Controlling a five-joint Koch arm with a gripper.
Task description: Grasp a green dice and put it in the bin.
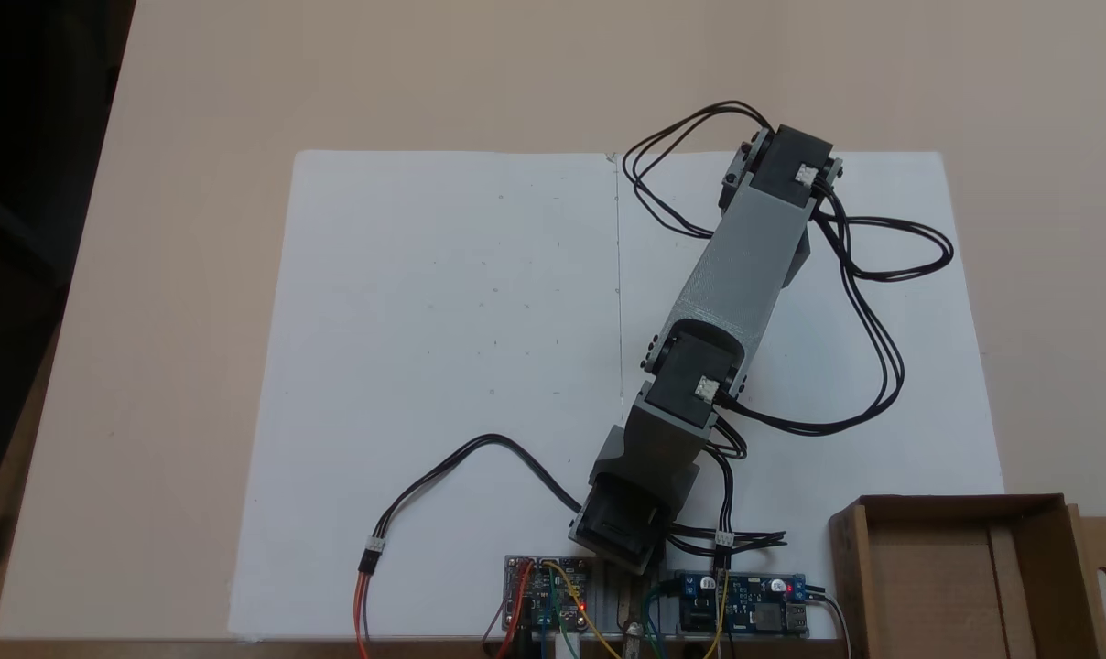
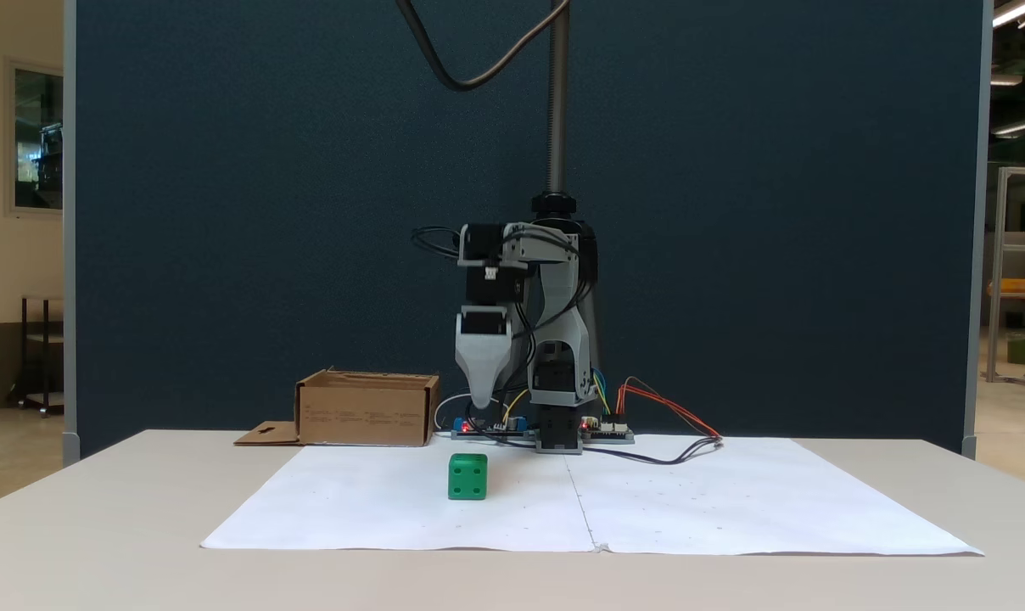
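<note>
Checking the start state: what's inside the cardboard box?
The bin shows only bare cardboard floor in a fixed view; its near edge is cropped. The green dice sits on the paper.

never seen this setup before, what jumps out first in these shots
The bright green dice stands out, sitting alone on the white paper near the front of the table in a fixed view. Right above it hangs the grey arm's claw, pointing down and clear of the dice. The brown cardboard bin sits at the paper's edge beside the arm's base, with nothing seen inside it.
</note>
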